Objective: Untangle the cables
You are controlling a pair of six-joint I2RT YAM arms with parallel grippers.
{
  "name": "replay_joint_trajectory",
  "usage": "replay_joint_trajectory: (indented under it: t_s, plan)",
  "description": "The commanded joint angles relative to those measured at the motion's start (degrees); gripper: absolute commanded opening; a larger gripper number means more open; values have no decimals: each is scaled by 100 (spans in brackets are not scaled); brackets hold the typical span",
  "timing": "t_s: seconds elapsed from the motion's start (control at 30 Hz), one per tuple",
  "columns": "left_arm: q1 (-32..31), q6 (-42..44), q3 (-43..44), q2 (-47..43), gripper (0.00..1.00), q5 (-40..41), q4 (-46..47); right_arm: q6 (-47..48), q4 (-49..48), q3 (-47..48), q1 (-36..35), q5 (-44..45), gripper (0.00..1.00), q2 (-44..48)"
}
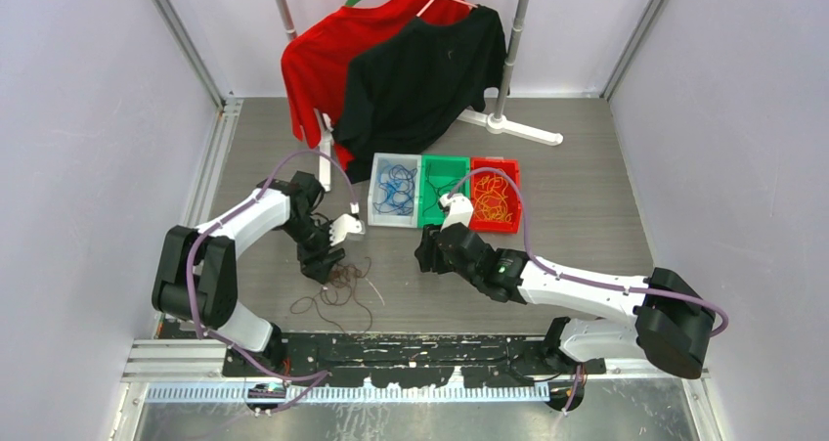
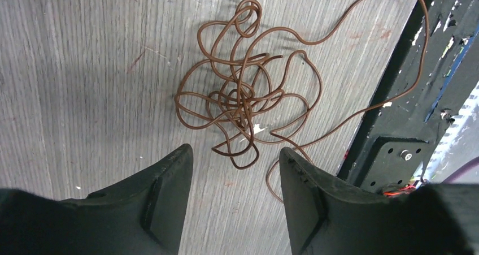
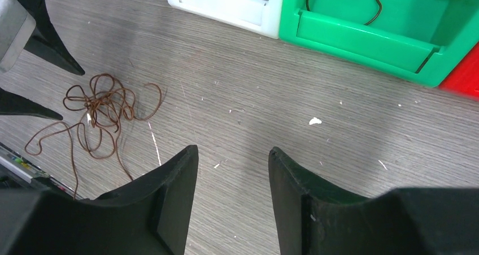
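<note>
A tangle of thin dark brown cable (image 1: 342,286) lies on the grey table near the front, and it also shows in the left wrist view (image 2: 243,96) and the right wrist view (image 3: 101,108). My left gripper (image 1: 323,265) is open and empty, just above the tangle's far edge. My right gripper (image 1: 427,250) is open and empty over bare table (image 3: 233,148), to the right of the tangle. Blue cables (image 1: 396,187) lie in a white bin (image 1: 393,222). Yellow-orange cables (image 1: 494,206) lie in a red bin (image 1: 494,229). Dark cables (image 3: 375,6) lie in a green bin (image 3: 361,37).
The three bins stand side by side behind the grippers. A clothes rack base (image 1: 508,123) with a red shirt (image 1: 323,60) and a black shirt (image 1: 420,74) stands at the back. The black base rail (image 2: 395,113) runs along the table's near edge, close to the tangle.
</note>
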State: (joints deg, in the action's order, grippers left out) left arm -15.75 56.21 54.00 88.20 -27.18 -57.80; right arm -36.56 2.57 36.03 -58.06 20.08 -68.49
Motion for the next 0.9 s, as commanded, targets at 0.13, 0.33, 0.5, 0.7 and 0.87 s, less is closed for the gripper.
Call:
replay_joint_trajectory:
  t_s: [0.13,0.33,0.5,0.7,0.87]
  plan:
    - [-29,-191,85,-114,51,-151,481,-192,-329,32,-38,90,49,63]
    - [-32,-434,-16,-179,33,-238,856,-240,-388,-27,-41,58,42,113]
    - [-25,-198,-69,-306,28,-382,474,-204,-456,-2,-41,33,42,91]
    - [-25,-197,48,-793,1,-574,113,-112,-549,79,-38,22,42,7]
    - [-30,-287,258,-1185,0,-657,-158,-116,-662,100,-41,-37,42,-85]
